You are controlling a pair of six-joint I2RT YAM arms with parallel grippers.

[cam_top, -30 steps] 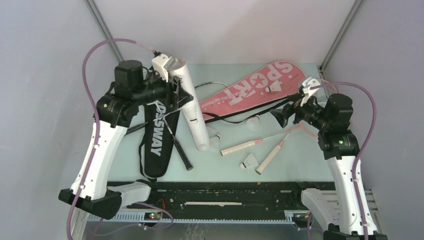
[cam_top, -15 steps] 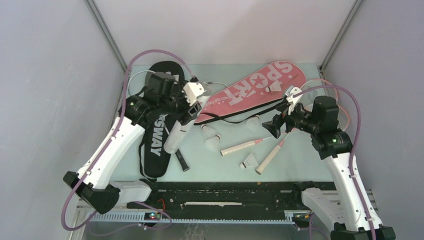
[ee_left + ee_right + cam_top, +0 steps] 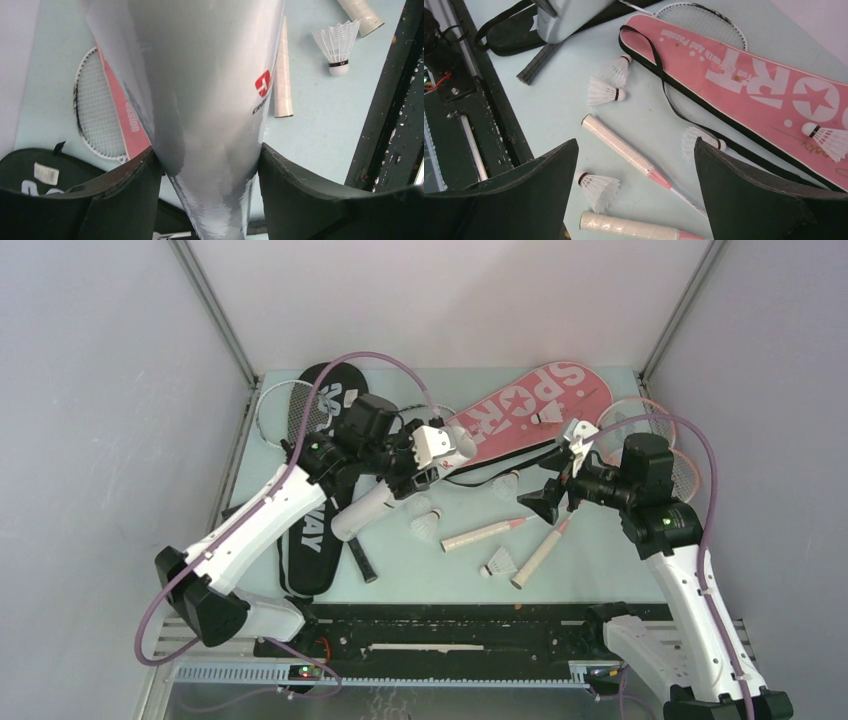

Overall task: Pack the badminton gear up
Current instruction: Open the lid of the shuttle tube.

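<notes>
Left gripper [image 3: 418, 472]: clamped around long white tube [image 3: 372, 502]. Tube slanted, lower end beside black "CROSSWAY" racket cover [image 3: 312, 545], upper end toward pink "SPORT" racket cover [image 3: 520, 410].
Right gripper [image 3: 545, 492]: jaws spread wide, holding nothing, poised above table [image 3: 600, 570] near two white racket grips [image 3: 485, 533].
Shuttlecocks [image 3: 427, 527]: two just beside tube, one by black strap [image 3: 470, 478], one near grips, one lying on pink cover.
White-framed racket [image 3: 283, 408]: far left, head beside black cover.
</notes>
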